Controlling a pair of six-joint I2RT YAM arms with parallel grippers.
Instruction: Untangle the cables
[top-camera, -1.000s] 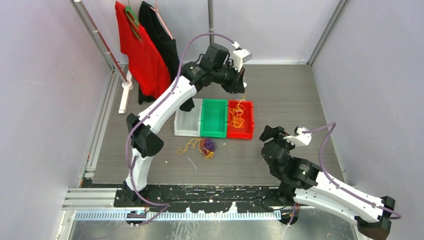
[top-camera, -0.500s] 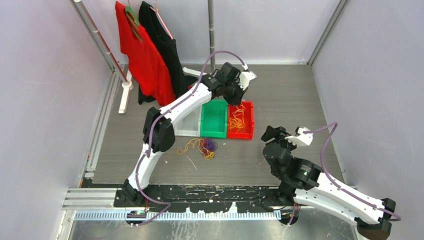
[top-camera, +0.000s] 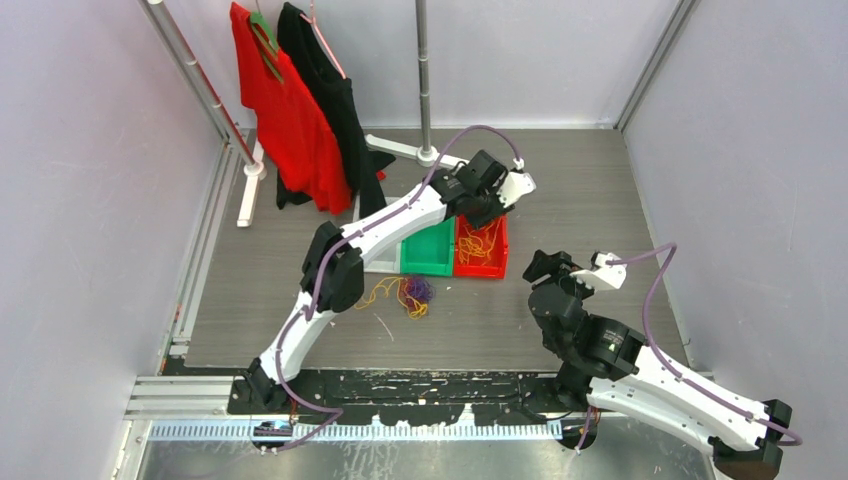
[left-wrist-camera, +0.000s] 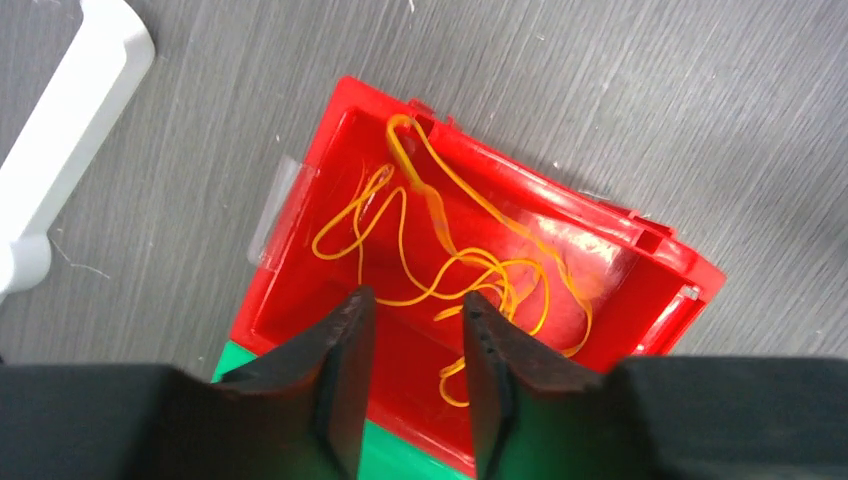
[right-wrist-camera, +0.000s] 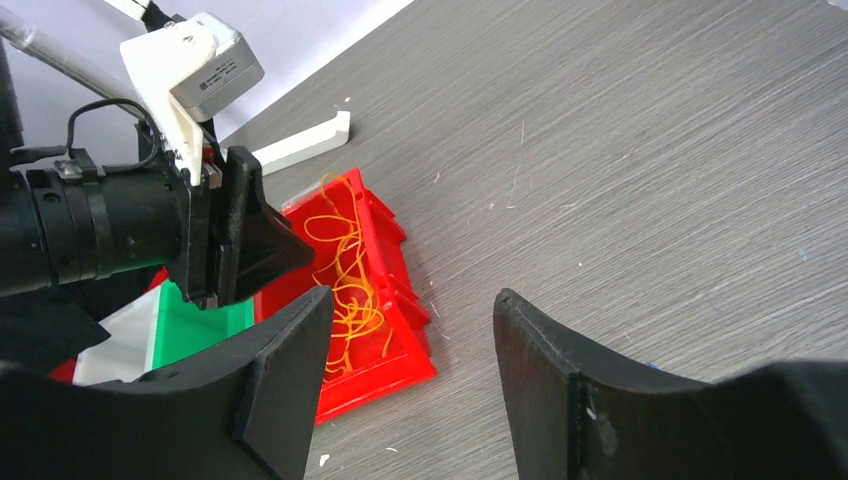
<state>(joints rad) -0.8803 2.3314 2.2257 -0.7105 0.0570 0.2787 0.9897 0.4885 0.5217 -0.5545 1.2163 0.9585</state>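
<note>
**Left end effector released over the red bin, right one idle**

My left end effector (left-wrist-camera: 415, 300) hangs over the red bin (left-wrist-camera: 300, 270), fingers pointing down into it. The jaws stand apart with a narrow gap between them, and nothing is pinched there: through the gap I see only the bin floor and the strands lying on it. An orange-yellow cable (left-wrist-camera: 470, 265) lies loose inside the red bin, spread in open loops across most of its floor. I cannot tell whether any strand touches my fingertips.

The red bin sits at the right end of a row, touching the green bin (top-camera: 428, 250), with a clear bin (top-camera: 378, 262) beyond that, partly hidden under my left arm.

On the table (top-camera: 570, 190), in front of the row of bins, lies the tangle of cables (top-camera: 410, 293): orange-yellow, dark purple and red strands wadded together, with a yellow loop trailing to the left.

My right end effector (right-wrist-camera: 412, 300) is spread wide and grasps nothing, held above bare table to the right of the bins and well apart from the tangle.
</note>
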